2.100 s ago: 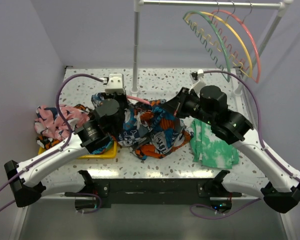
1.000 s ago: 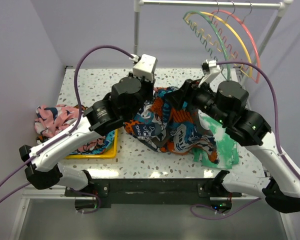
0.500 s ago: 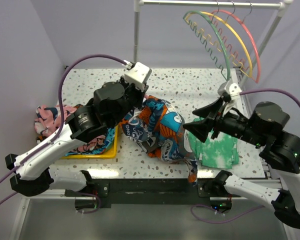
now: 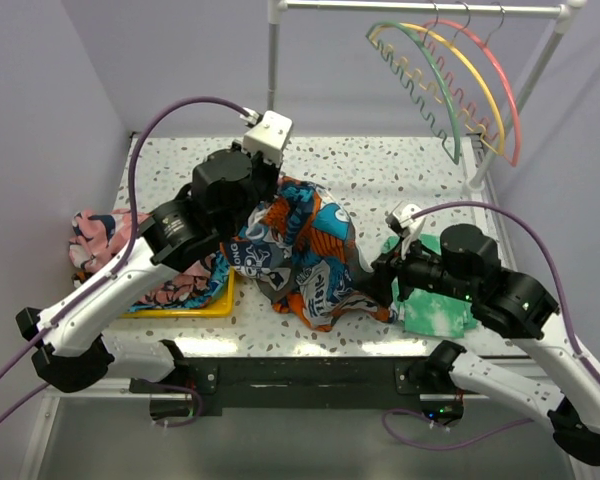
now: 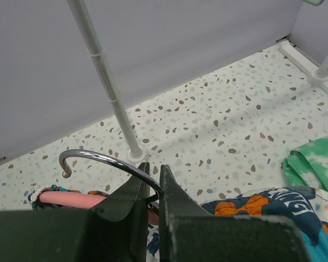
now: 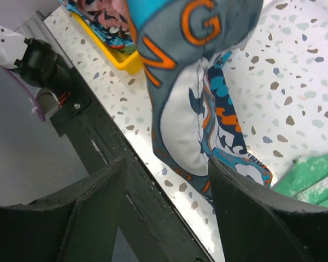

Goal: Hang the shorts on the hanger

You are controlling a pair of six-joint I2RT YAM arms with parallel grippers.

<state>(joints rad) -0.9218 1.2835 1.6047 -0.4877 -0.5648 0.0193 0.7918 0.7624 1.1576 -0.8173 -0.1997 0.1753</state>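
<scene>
The shorts (image 4: 305, 245), in an orange, teal, navy and white print, hang draped over the hanger at the table's middle. Only the hanger's metal hook (image 5: 98, 158) and a bit of its pink bar (image 5: 65, 197) show, in the left wrist view. My left gripper (image 5: 153, 166) is shut on the base of that hook and sits at the top of the shorts (image 4: 245, 205). My right gripper (image 4: 380, 278) is low at the shorts' lower right edge. Its jaws (image 6: 167, 164) stand wide open. The shorts' hem (image 6: 191, 125) hangs beyond them, not pinched.
A yellow tray (image 4: 195, 305) with a pink-and-navy garment (image 4: 110, 240) lies at the left. A green-and-white tie-dye cloth (image 4: 440, 305) lies under my right arm. A white rack pole (image 4: 272, 80) stands behind, with green, yellow and pink hangers (image 4: 450, 70) on its rail.
My left arm lifted the hanger and shorts a little higher and holds them up. My right gripper left the shorts' top, swung out right, then came back low beside the hem.
</scene>
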